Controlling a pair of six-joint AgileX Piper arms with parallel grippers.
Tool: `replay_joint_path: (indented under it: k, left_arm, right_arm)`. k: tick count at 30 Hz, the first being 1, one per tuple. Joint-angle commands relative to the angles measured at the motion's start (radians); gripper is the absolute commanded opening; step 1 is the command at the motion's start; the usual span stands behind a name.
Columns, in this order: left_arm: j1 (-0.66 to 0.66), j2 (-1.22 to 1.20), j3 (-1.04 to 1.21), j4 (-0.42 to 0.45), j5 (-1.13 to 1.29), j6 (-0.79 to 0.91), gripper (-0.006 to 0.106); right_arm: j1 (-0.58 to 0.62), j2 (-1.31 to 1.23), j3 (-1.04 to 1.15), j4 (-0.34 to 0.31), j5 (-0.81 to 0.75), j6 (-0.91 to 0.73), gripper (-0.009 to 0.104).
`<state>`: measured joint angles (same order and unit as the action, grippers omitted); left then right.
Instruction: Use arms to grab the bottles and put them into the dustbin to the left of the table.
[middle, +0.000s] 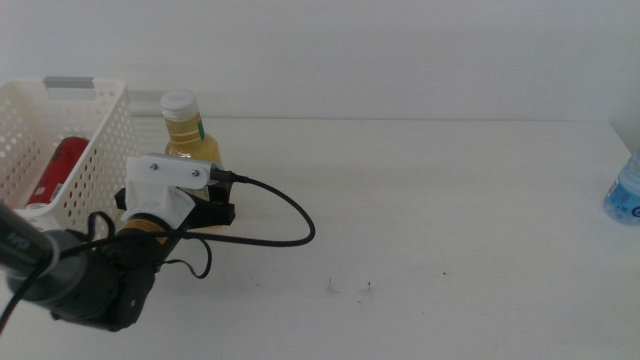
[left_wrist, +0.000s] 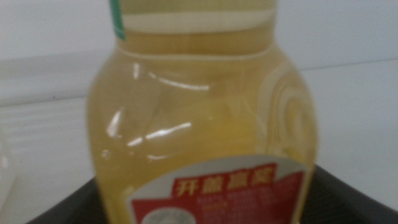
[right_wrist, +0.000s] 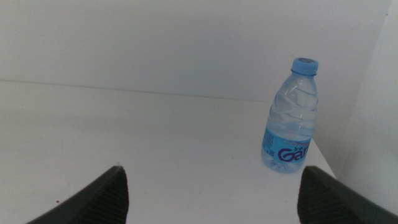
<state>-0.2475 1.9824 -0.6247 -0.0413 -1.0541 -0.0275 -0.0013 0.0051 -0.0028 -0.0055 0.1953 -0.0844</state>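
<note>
The left gripper (middle: 205, 212) sits at the base of the yellow juice bottle (middle: 188, 135), which stands upright on the table (middle: 450, 200) just right of the dustbin (middle: 60, 140). Its jaws flank the bottle closely and are wide open, not yet clamped on it. The slim red can (middle: 58, 170) lies inside the dustbin. The right gripper (right_wrist: 211, 193) waits spread apart, facing the small water bottle (right_wrist: 292, 118) upright at the table's far right edge.

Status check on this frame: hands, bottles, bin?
Left hand around yellow juice bottle, beside the dustbin. Right hand open, empty, facing water bottle. Red can in dustbin. Nothing blocking.
</note>
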Motion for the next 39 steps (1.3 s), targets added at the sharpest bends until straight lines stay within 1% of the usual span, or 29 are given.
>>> replay_joint_path:
  k: [1,4,7,9,12,15,16,18,21,24,25,26,27,28,30,33,36,39]
  left_arm:
    - [-0.002,0.028,-0.028,-0.012,0.004,0.001,0.094]
    - [-0.002,0.062,-0.057,-0.026,0.0,0.001,0.094]
    - [-0.002,0.082,-0.068,-0.019,-0.008,0.001,0.087]
    - [-0.002,0.079,-0.066,0.014,-0.023,0.001,0.076]
    - [-0.002,0.031,-0.035,0.041,-0.023,0.003,0.054]
    - [-0.002,-0.09,0.032,0.065,0.012,-0.006,0.031]
    - [-0.002,-0.136,0.049,0.079,0.044,-0.024,0.026]
    - [-0.002,-0.269,0.065,0.112,0.229,-0.127,0.014]
    - [-0.002,-0.484,0.029,0.281,0.597,-0.297,0.003]
    - [-0.002,-0.643,-0.066,0.471,0.977,-0.488,-0.001]
    - [-0.004,-0.675,-0.102,0.505,1.071,-0.524,-0.001]
    - [-0.005,-0.705,-0.148,0.515,1.173,-0.533,-0.001]
    - [-0.005,-0.726,-0.198,0.489,1.271,-0.507,-0.001]
    - [-0.005,-0.734,-0.242,0.444,1.345,-0.443,-0.001]
    - [0.007,-0.734,-0.36,0.293,1.517,-0.244,-0.001]
    - [0.055,-0.703,-0.521,0.096,1.696,0.019,-0.001]
    - [0.117,-0.659,-0.657,0.02,1.84,0.138,-0.001]
    - [0.21,-0.585,-0.803,-0.012,2.02,0.224,-0.001]
  right_arm:
    - [-0.008,-0.005,0.003,-0.007,-0.007,-0.002,0.079]
    - [-0.008,-0.005,0.003,-0.007,-0.007,-0.002,0.079]
    - [-0.008,-0.005,0.003,-0.007,-0.007,-0.002,0.079]
    - [-0.008,-0.005,0.003,-0.007,-0.007,-0.002,0.079]
    - [-0.008,-0.005,0.003,-0.007,-0.007,-0.002,0.079]
    - [-0.008,-0.005,0.003,-0.007,-0.007,-0.002,0.079]
    - [-0.008,-0.005,0.003,-0.007,-0.007,-0.002,0.079]
    - [-0.008,-0.005,0.003,-0.007,-0.007,-0.002,0.079]
    - [-0.008,-0.005,0.003,-0.007,-0.007,-0.002,0.079]
    - [-0.008,-0.005,0.003,-0.007,-0.007,-0.002,0.079]
    - [-0.008,-0.005,0.003,-0.007,-0.007,-0.002,0.079]
    - [-0.008,-0.005,0.003,-0.007,-0.007,-0.002,0.079]
    - [-0.008,-0.005,0.003,-0.007,-0.007,-0.002,0.079]
    - [-0.008,-0.005,0.003,-0.007,-0.007,-0.002,0.079]
    - [-0.008,-0.005,0.003,-0.007,-0.007,-0.002,0.079]
    - [-0.008,-0.005,0.003,-0.007,-0.007,-0.002,0.079]
    - [-0.008,-0.005,0.003,-0.007,-0.007,-0.002,0.079]
    - [-0.008,-0.005,0.003,-0.007,-0.007,-0.002,0.079]
